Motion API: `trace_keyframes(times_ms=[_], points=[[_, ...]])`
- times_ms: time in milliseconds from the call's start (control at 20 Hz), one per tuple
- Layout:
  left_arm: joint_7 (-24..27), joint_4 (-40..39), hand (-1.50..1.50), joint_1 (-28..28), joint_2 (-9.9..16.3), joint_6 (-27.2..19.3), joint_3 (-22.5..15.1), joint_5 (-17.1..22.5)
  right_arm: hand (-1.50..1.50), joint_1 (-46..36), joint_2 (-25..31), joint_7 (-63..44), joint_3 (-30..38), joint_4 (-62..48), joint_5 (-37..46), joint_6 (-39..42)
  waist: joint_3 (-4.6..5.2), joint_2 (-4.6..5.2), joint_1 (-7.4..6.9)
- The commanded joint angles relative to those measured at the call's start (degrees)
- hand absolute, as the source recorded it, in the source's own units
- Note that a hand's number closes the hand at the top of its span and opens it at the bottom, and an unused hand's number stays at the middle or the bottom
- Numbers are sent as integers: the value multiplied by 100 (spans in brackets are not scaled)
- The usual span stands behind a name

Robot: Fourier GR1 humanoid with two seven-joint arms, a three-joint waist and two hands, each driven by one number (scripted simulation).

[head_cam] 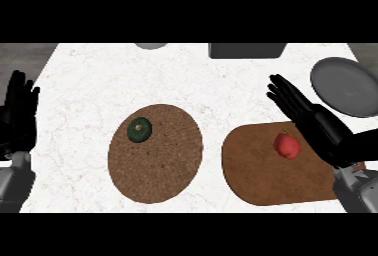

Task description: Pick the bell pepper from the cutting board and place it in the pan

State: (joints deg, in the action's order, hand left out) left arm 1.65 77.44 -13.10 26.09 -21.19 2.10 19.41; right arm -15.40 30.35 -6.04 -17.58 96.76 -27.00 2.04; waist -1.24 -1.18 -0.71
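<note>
Left robot hand sits at the bench edge, fingers straight and apart. Next a round brown mat with a dark green veggie. The bell pepper is on the cutting board; right robot hand just beside it, fingers straight. Grey pan far right.

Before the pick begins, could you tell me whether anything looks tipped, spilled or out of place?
Nothing stands out. The red bell pepper lies on the cutting board, and a dark green item sits on the round mat.

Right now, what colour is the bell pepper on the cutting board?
Red; the bell pepper shows best in the head view.
</note>
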Motion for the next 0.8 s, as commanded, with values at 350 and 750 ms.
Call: trace_keyframes(times_ms=[350, 750], points=[[-102, 306, 0, 23, -177, 544, -831, -335, 150, 574, 947, 1074, 457, -1657, 2114, -751, 119, 120, 296], [-289, 542, 0, 167, -27, 664, -666, -222, -150, 1961, 1771, 1179, 998, 127, 3378, -2353, 139, 37, 354]])
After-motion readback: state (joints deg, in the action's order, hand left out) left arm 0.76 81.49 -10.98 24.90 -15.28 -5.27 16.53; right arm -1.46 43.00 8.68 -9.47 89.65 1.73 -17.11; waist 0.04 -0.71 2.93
